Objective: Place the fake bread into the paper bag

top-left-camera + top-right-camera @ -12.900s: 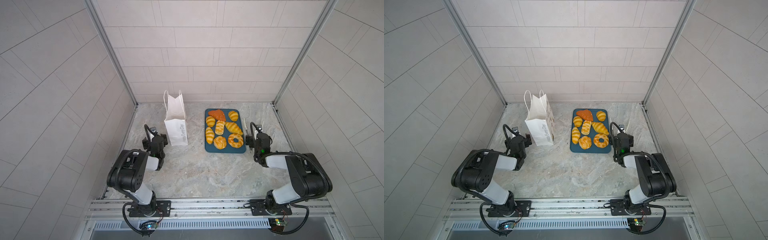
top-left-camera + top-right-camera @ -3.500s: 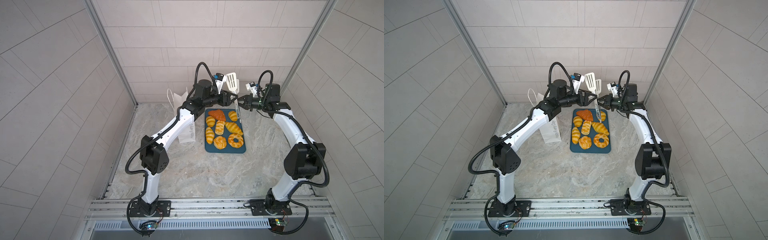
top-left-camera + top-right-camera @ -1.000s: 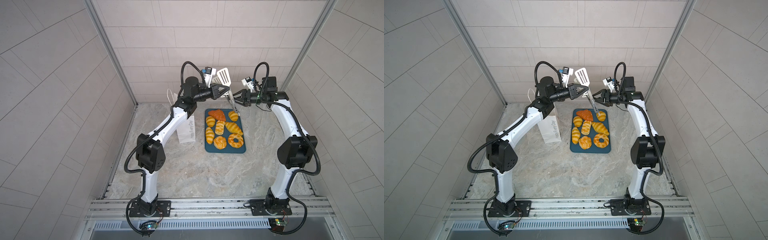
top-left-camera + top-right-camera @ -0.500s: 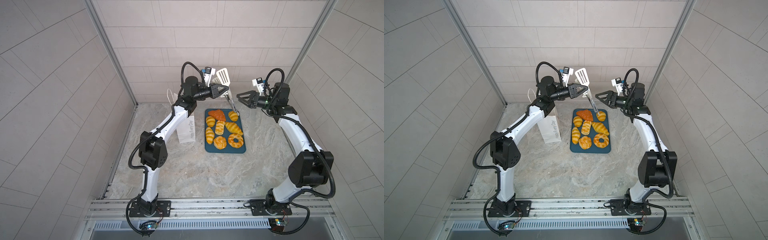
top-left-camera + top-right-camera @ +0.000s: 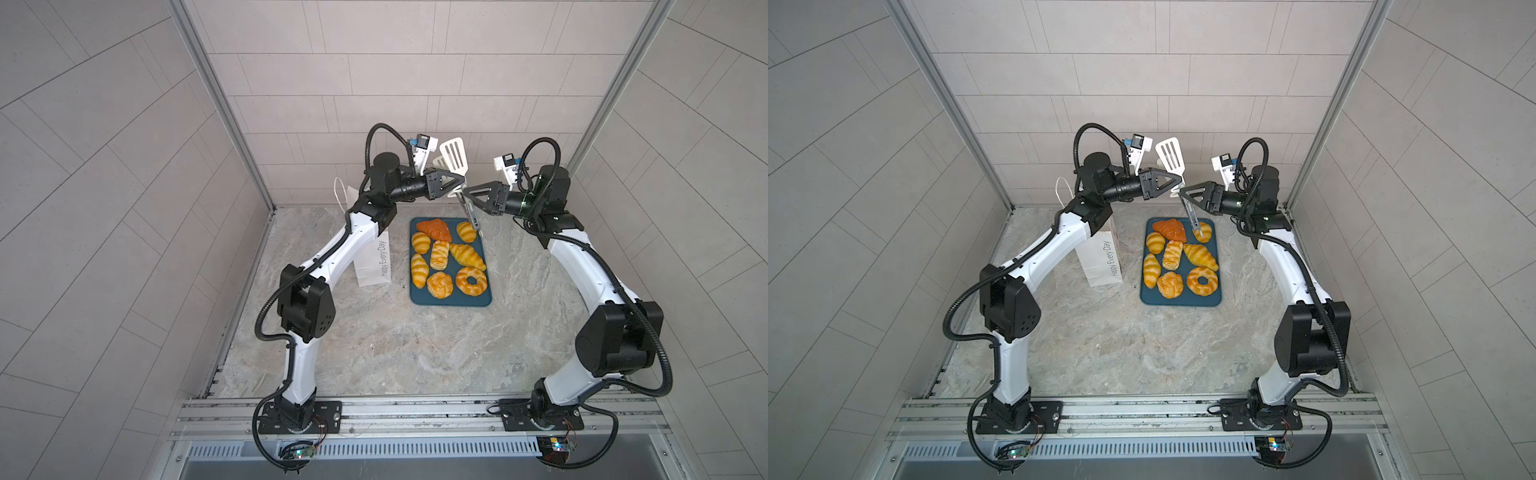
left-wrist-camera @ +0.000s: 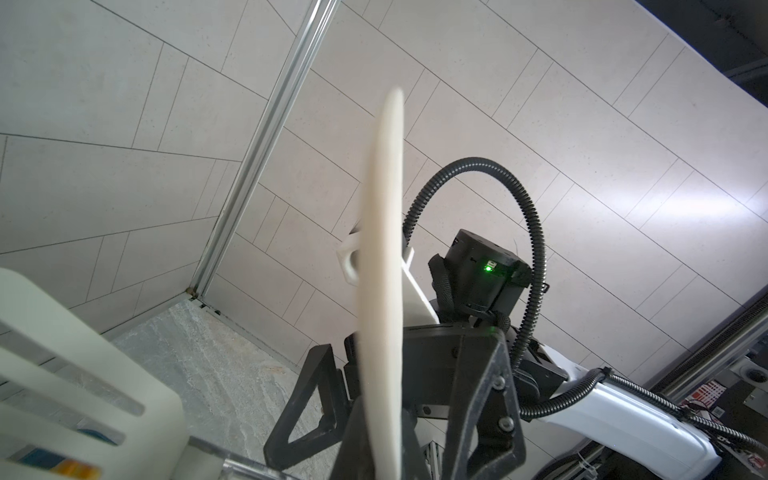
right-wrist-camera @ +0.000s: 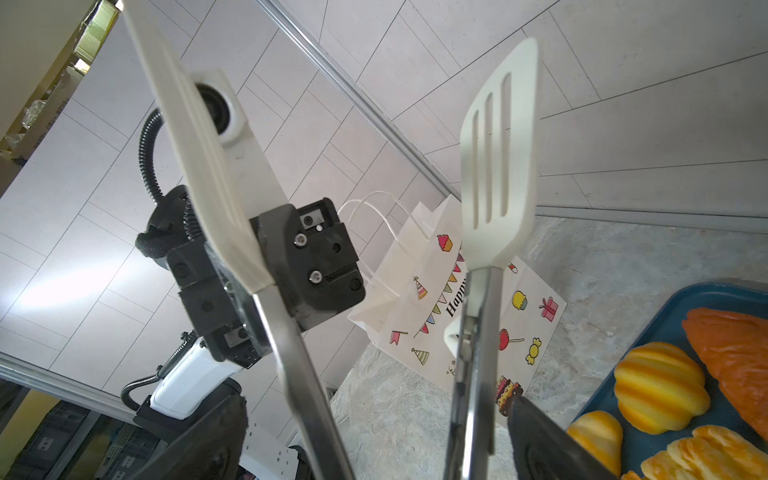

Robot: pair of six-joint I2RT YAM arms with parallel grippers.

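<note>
Several pieces of fake bread (image 5: 468, 256) (image 5: 1200, 256) lie on a dark teal tray (image 5: 451, 301), among them an orange triangle (image 5: 435, 228) and a ring (image 5: 471, 280). The white paper bag (image 5: 374, 266) (image 7: 457, 316) stands left of the tray, partly behind my left arm. High above the tray's far end, my left gripper (image 5: 457, 183) (image 6: 382, 453) is shut on the white slotted tongs (image 5: 454, 156) (image 7: 494, 178). Facing it, my right gripper (image 5: 467, 193) (image 7: 374, 440) is open, its fingers (image 6: 303, 399) straddling the tongs' two metal arms without touching them.
Tiled walls enclose the marble table (image 5: 415, 345) on three sides, with aluminium corner posts (image 5: 232, 124) at the back. The two arm bases sit on a metal rail (image 5: 415, 409) along the front edge. The tongs' hinged end hangs just over the tray's far right corner.
My right gripper has moved slightly closer to the tongs, while the right arm's elbow has stayed about where it was. The left gripper and tongs have barely moved.
</note>
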